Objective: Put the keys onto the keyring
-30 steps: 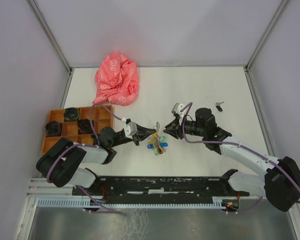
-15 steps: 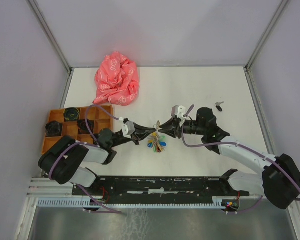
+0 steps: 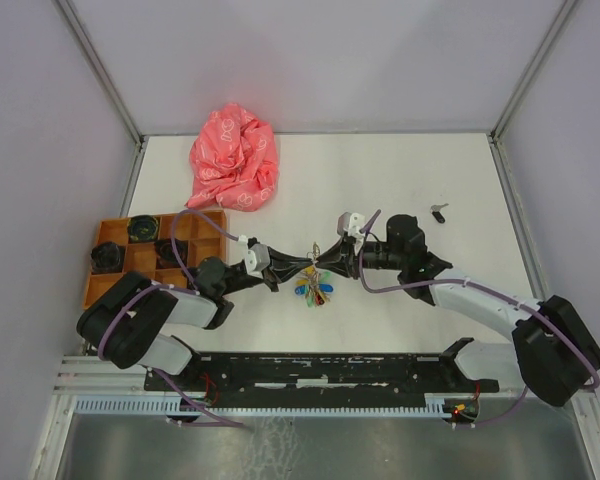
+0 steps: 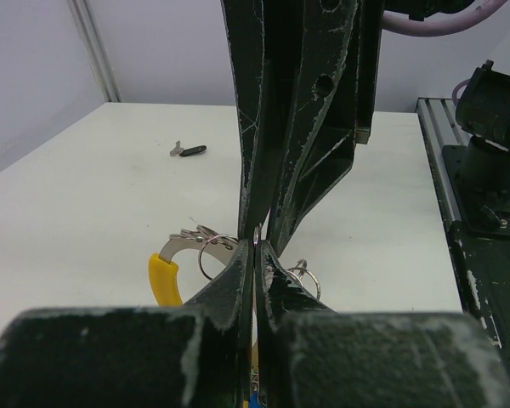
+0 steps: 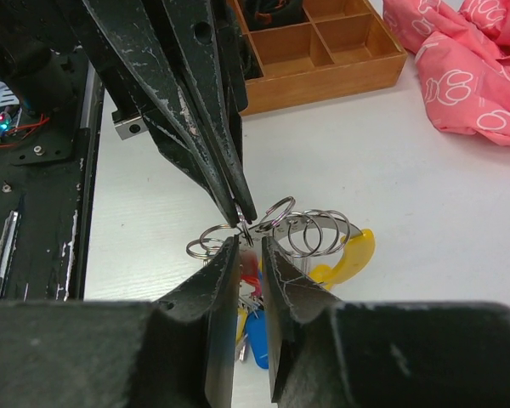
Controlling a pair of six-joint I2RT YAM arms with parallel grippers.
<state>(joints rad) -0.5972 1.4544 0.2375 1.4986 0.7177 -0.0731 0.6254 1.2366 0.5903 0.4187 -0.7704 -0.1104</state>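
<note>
Item: black-headed key, lying flat on the table, far to the right of the orange tray and well apart from both arms; in the left wrist view its long axis runs across the picture, silver blade to the picture's left, black head to the right; the top view shows it too small to give which way it points.

Item: keyring, a chain of wire loops with a yellow tag and a blue tag, right of the tray, between the two arms; something red shows among them, key or not cannot be told.

Item: left gripper, fingers pressed together on a thin loop of the keyring, seen from behind in its own view and from the front in the right wrist view.

Item: right gripper, tip to tip with the left; fingers a narrow slot apart; whether they pinch the loop cannot be told.

Item: pink cloth, beyond the tray; only the top and right wrist views show cloth and tray.
</note>
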